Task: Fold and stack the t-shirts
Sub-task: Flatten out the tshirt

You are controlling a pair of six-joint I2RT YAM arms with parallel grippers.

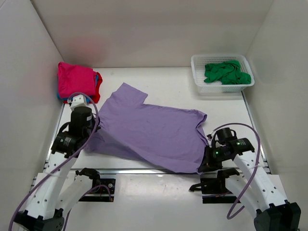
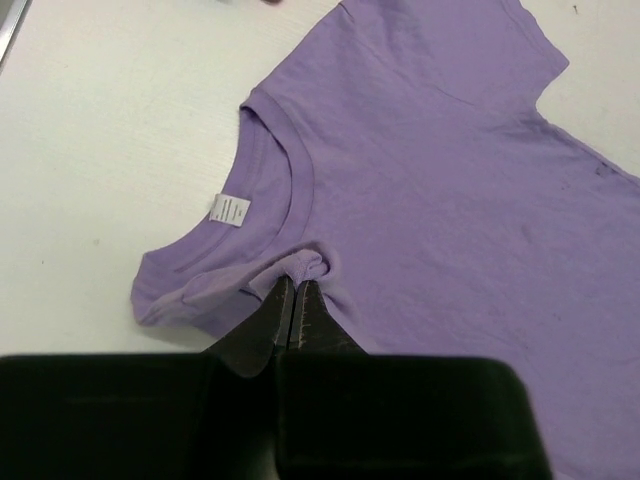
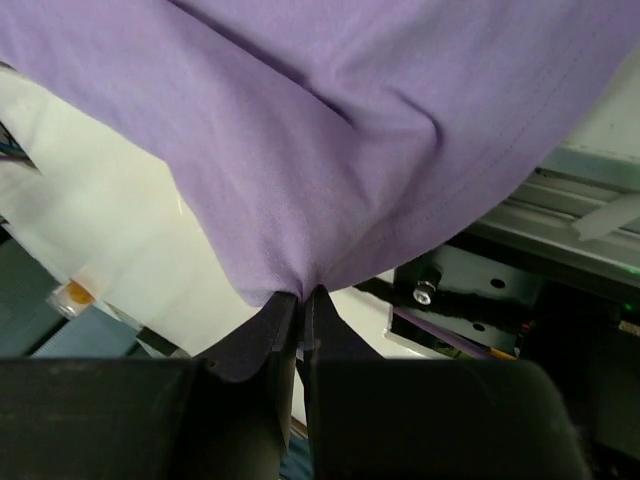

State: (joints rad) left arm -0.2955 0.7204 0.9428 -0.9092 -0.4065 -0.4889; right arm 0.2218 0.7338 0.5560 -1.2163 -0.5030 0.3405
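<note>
A lilac purple t-shirt (image 1: pixel 149 130) lies spread across the middle of the table, its near side close to the front edge. My left gripper (image 1: pixel 91 136) is shut on the cloth just beside the collar (image 2: pixel 297 283); the white neck label (image 2: pixel 231 209) shows. My right gripper (image 1: pixel 202 167) is shut on the shirt's bottom corner (image 3: pixel 302 293), held off the table's front edge. A folded magenta pink shirt (image 1: pixel 75 79) lies on red and blue ones at the back left. A green shirt (image 1: pixel 226 72) is crumpled in the basket.
The white lattice basket (image 1: pixel 198 77) stands at the back right. White walls close in the left, back and right sides. The metal table rail and the arm bases (image 1: pixel 216 185) are along the near edge.
</note>
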